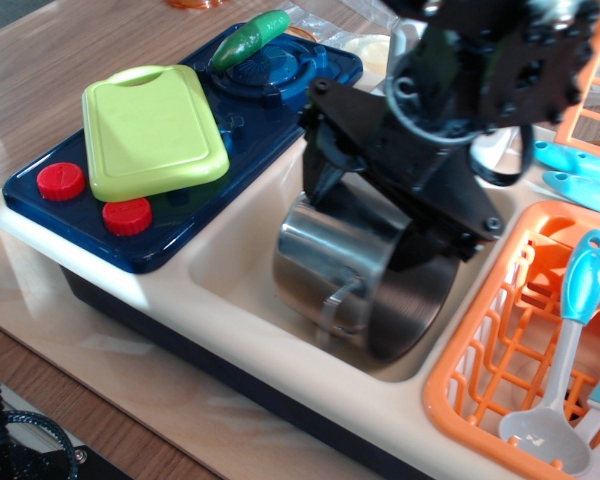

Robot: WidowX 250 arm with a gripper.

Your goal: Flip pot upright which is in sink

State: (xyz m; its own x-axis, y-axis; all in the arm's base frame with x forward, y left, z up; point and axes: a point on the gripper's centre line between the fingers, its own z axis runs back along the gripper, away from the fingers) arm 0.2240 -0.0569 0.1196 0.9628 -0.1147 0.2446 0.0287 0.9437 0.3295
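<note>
The shiny steel pot [325,250] lies on its side in the cream-white sink [230,250], its mouth facing right toward the dish rack. A wire loop handle [332,300] hangs at its front. The pot looks blurred. My black gripper [370,215] is down on top of the pot with the jaws spread wide. One finger [315,170] is at the pot's closed left end, and the other is at the open rim on the right. The gripper hides the pot's upper side.
An orange dish rack [480,370] holding a blue-handled spoon [583,275] stands right of the sink. A blue stove top [40,205] with a lime cutting board [152,130], red knobs [127,216] and a green vegetable [252,35] lies to the left. The faucet [405,45] rises behind the sink.
</note>
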